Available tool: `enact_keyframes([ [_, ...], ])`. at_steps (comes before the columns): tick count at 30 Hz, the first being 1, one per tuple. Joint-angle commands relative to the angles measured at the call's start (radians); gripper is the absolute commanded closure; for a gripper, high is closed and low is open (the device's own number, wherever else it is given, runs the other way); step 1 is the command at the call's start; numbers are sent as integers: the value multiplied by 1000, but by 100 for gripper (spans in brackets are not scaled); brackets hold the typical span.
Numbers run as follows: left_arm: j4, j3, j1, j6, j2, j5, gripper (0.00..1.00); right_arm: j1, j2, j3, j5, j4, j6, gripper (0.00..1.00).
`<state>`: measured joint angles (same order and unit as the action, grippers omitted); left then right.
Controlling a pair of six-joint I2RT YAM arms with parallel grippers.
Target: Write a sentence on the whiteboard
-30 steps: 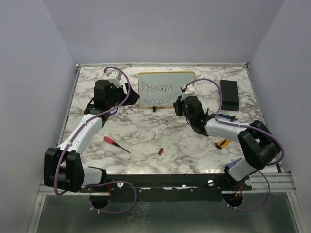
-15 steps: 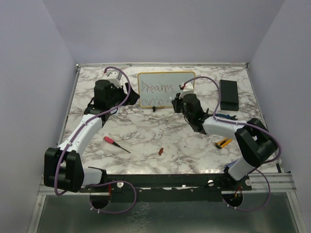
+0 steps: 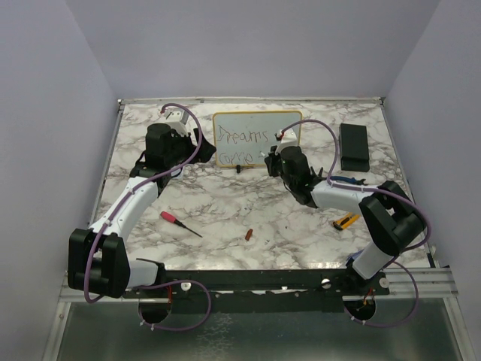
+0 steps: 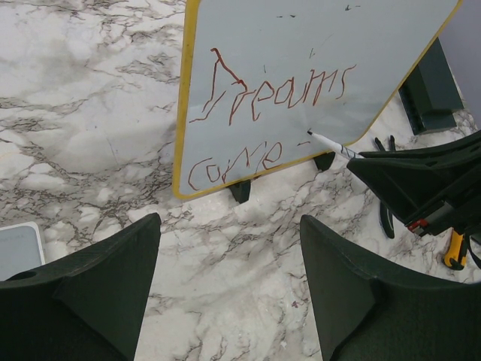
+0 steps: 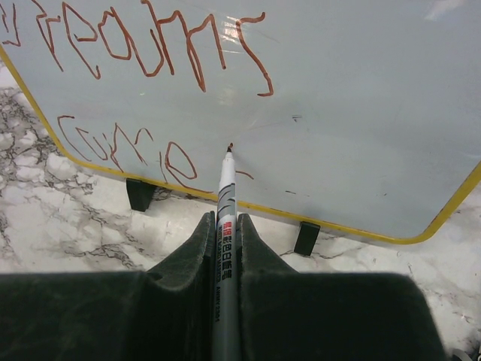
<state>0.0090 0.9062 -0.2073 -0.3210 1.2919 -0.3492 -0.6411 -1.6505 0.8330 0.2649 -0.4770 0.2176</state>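
The whiteboard [image 3: 279, 124] stands near the far edge of the table [image 3: 225, 195], bearing the sentence [image 3: 244, 138]. A black box [image 3: 354, 146] lies to its right and a screwdriver [image 3: 179, 222] well in front. In the left wrist view, the left gripper [image 4: 229, 222] is spread and empty before the board. Both wrist views show the right gripper [image 5: 225, 226] clenched around a marker [image 5: 227, 188], its tip touching the board beside "come".

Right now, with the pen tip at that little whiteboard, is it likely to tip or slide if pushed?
Probably light: the whiteboard looks thin, with a slim yellow frame. It stands on small black feet, and the open left gripper is not holding it, so a firm push from the marker could slide or tip it backward.
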Motion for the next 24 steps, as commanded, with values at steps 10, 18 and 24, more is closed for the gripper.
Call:
enact_keyframes([
  [10, 6, -7, -5, 5, -11, 3, 24, 4, -15, -54, -5, 30, 56, 99],
  [18, 6, -7, -5, 5, -13, 2, 24, 3, -21, -59, -13, 48, 65, 99],
  [24, 6, -7, -5, 4, -13, 1, 24, 3, -38, -48, -22, 60, 69, 99],
])
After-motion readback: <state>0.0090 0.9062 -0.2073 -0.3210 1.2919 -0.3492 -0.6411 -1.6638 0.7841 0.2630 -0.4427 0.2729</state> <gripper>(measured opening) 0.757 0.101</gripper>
